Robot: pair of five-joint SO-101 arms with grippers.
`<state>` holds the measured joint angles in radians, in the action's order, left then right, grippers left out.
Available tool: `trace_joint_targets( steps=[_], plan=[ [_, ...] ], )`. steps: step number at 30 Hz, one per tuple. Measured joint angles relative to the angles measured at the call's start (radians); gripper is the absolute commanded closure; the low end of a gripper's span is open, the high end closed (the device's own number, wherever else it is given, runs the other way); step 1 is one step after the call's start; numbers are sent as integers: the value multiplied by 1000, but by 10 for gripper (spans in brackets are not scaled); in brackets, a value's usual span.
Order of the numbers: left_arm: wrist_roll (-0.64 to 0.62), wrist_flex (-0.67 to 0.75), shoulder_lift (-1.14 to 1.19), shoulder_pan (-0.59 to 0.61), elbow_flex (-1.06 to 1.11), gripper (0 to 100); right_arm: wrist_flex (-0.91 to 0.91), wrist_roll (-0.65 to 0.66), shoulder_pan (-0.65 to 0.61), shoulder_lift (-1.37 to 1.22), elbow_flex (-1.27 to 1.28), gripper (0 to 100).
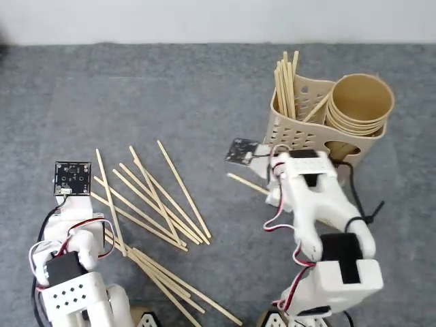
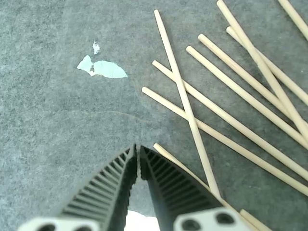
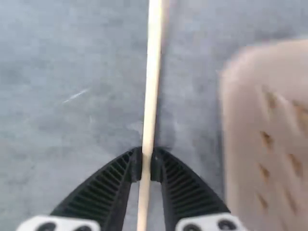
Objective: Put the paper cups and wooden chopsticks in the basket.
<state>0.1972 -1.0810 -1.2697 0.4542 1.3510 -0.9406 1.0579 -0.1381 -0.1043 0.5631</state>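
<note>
Here the chopstick [image 3: 153, 72] in hand is pinched between the jaws of the right claw [image 3: 147, 161], which is narrowed right down onto the wood, with a long run of the stick projecting ahead of it, low over the grey worktop [image 1: 170, 88]. It lies just beside the near wall of the basket [image 1: 300, 133], which stands at the far right. We judge that the step is to carry this stick up and into the basket, and to do it well we should raise it until the leading tip clears the rim. Then we should tip it toward upright and lower it into the left compartment, where a bundle of chopsticks [image 1: 286, 85] already stands. The right compartment holds the stacked paper cups [image 1: 360, 102], so we should stay out of it. A thin round stick may swivel in the jaws, so we would move slowly and let go only once its lower end is inside the walls. Farther out, at the near left, the loose chopsticks [image 1: 150, 197] lie scattered and crossed. The left claw [image 2: 138, 154] sits at their edge with its jaws pressed together on nothing, so it need not move for this placement.
</note>
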Motion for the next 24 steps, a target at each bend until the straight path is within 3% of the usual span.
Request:
trace_joint_targets(
  steps=[8, 15, 24],
  plan=[
    [0, 0, 0, 0, 0, 986, -132, -149, -126, 77, 21, 991],
    [0, 0, 0, 0, 0, 986, -287, -270, -184, 416, 21, 991],
    [0, 0, 0, 0, 0, 986, -302, -400, -181, 809, -17, 991]
  ],
)
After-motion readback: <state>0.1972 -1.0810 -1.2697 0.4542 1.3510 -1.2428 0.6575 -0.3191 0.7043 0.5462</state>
